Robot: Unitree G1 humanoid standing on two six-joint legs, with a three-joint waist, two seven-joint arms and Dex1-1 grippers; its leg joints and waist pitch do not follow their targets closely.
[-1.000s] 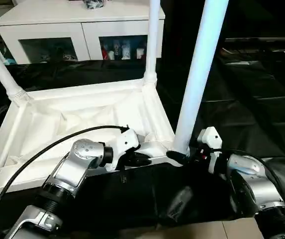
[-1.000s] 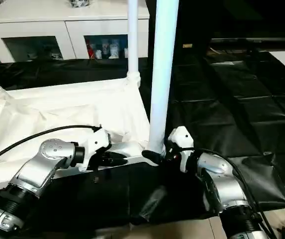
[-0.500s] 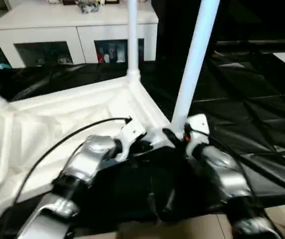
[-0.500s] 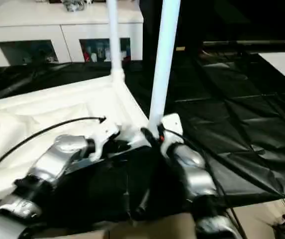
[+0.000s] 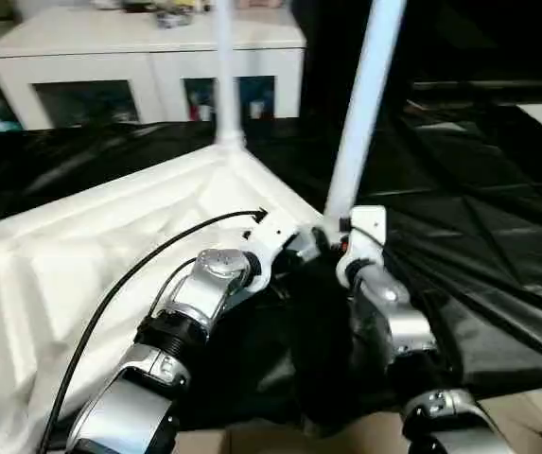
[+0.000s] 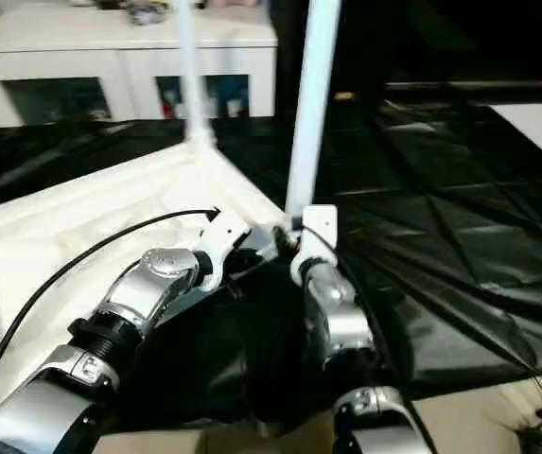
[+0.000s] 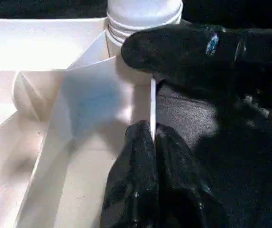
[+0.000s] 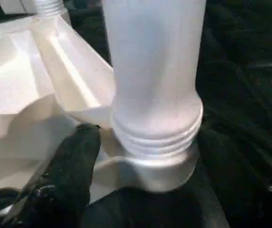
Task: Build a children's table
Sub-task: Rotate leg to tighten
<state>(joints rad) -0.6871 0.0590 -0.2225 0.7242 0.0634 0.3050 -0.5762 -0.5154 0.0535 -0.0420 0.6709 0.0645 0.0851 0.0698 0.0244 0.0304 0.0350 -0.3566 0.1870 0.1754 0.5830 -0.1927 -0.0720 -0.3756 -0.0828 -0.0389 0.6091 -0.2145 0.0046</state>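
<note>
1 tabletop (image 5: 81, 255), 2 legs (image 5: 365, 104)

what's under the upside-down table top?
A black sheet spreads out from beneath the table top on the sides in view. Whatever lies directly under the top is hidden by it.

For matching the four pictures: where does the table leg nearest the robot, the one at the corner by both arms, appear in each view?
Left eye view: the near leg rises from centre to the top edge, right of middle.
Right eye view: the same leg, just right of centre.
Left wrist view: its ribbed base at the top edge.
Right wrist view: it stands large through the middle.
Shared landmark: the corner socket under its ribbed base.
</note>
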